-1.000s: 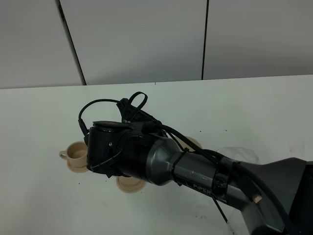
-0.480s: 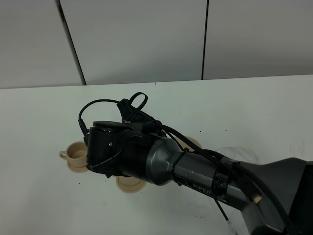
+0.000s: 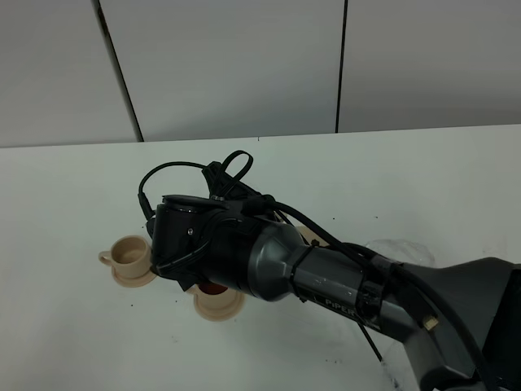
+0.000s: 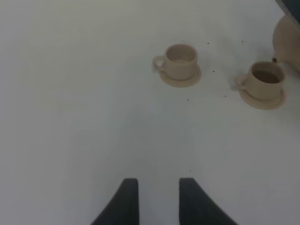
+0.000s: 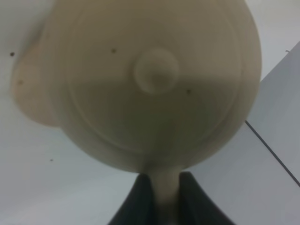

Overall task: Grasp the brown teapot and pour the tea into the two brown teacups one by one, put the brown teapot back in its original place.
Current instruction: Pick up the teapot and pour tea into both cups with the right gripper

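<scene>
The brown teapot (image 5: 154, 79) fills the right wrist view, lid knob facing the camera, and my right gripper (image 5: 164, 199) is shut on its loop handle. In the high view the right arm (image 3: 244, 257) reaches across and hides the teapot. One teacup (image 3: 130, 254) stands on its saucer left of the arm; of the other the saucer (image 3: 218, 307) and part of the cup show under the wrist. The left wrist view shows both teacups, one (image 4: 179, 62) pale inside and one (image 4: 265, 80) with dark tea, the teapot (image 4: 288, 42) hanging just beside the latter. My left gripper (image 4: 157, 199) is open over bare table.
A sliver of tan saucer (image 3: 310, 235) peeks out behind the right arm. A wet patch (image 3: 399, 251) lies on the white table (image 3: 73, 195) to the right. A grey panelled wall stands behind the table's far edge.
The right arm's wrist has shifted slightly to the right and turned a little, uncovering more of the left teacup. The cups have not moved.
</scene>
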Robot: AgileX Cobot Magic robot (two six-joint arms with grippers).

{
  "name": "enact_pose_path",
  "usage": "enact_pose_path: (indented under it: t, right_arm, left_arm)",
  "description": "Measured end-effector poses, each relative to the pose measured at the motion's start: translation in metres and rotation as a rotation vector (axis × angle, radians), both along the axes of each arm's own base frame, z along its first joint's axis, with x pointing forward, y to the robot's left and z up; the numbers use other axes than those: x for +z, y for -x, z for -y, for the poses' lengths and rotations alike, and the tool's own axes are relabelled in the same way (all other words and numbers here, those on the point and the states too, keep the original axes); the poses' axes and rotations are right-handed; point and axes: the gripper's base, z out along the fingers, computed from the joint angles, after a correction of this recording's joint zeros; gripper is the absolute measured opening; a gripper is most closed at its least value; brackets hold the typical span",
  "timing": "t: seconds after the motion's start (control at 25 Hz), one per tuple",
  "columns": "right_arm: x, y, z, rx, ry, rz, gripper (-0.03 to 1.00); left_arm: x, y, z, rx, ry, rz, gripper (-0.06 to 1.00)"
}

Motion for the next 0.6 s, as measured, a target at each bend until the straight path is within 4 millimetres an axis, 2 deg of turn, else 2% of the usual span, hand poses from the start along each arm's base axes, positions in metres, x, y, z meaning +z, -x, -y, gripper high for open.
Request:
enact_pose_path:
  t: [0.6]
  right_arm:
    - [-0.0028, -0.0003, 0.0021, -0.046, -0.043, -0.04, 0.09]
  left_arm:
    - [0.0, 0.0, 0.0, 0.0, 0.0, 0.0, 0.28]
